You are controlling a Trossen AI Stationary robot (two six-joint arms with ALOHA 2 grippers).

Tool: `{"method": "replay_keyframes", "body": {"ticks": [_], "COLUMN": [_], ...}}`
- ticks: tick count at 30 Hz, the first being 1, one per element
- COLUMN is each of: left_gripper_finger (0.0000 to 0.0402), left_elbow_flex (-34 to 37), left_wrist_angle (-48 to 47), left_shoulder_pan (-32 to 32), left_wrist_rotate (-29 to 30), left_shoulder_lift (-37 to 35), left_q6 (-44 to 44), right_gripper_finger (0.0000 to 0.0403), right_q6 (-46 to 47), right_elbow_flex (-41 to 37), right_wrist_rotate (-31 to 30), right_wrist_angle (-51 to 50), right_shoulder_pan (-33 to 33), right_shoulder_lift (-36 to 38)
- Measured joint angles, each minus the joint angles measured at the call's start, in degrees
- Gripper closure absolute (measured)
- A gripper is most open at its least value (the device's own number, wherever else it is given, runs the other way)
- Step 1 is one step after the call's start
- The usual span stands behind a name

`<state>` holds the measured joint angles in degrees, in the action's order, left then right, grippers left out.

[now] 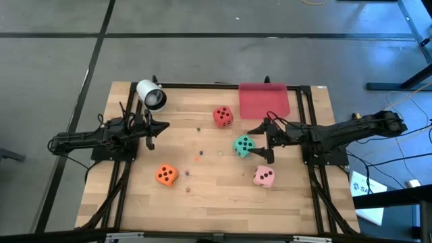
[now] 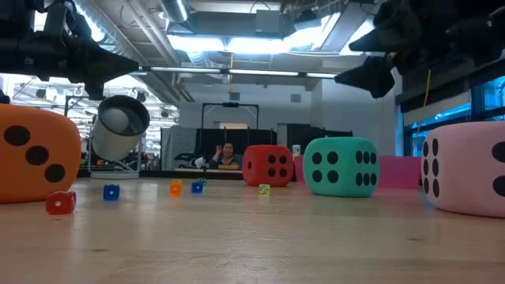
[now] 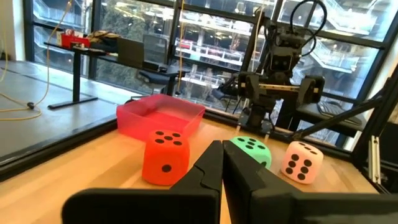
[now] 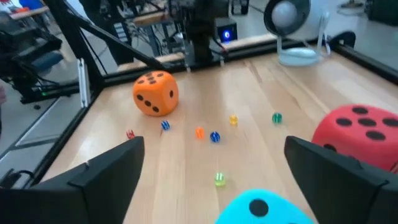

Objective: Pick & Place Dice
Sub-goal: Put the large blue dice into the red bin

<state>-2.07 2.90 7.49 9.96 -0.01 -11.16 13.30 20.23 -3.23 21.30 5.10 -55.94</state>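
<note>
Four soft dice rest flat on the wooden table: red [image 1: 223, 116], green [image 1: 244, 146], orange [image 1: 167, 175] and pink [image 1: 264, 177]. My right gripper [image 1: 260, 141] is open and hangs in the air just right of the green die. In its wrist view [image 4: 212, 148] the green die's top [image 4: 264, 208] shows low between the two fingers, and the low view shows the fingers [image 2: 369, 76] well above that die [image 2: 341, 166]. My left gripper [image 1: 160, 126] waits shut at the table's left side, its fingers [image 3: 221, 163] pointing level toward the dice.
A flat red tray [image 1: 264, 99] lies at the far edge, right of centre. A white cylinder [image 1: 151, 95] on a stand is at the far left. Several tiny coloured dice [image 4: 214, 137] are scattered mid-table. A person [image 2: 226, 154] sits in the room beyond the table.
</note>
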Motion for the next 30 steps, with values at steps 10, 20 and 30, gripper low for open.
{"method": "replay_keyframes", "body": {"ticks": [10, 20, 30], "left_gripper_finger": [0.0394, 0.0395, 0.0395], "left_elbow_flex": [0.0, 0.0, 0.5], "left_wrist_angle": [-0.2, -0.2, 0.3], "left_shoulder_pan": [0.0, 0.0, 0.0], "left_wrist_rotate": [0.0, 1.4, 2.2], "left_shoulder_lift": [0.0, 0.0, 0.6], "left_q6": [-0.2, -1.1, -5.1], "right_gripper_finger": [0.0043, 0.0046, 0.0046], "right_q6": [2.7, 5.8, 6.3], "right_elbow_flex": [0.0, 0.0, 0.0], "right_wrist_rotate": [-0.4, -1.6, -1.2], "right_wrist_angle": [-3.4, -17.2, -17.9], "right_shoulder_pan": [0.0, 0.1, 0.6], "right_shoulder_lift": [-3.0, -3.0, -7.2]}}
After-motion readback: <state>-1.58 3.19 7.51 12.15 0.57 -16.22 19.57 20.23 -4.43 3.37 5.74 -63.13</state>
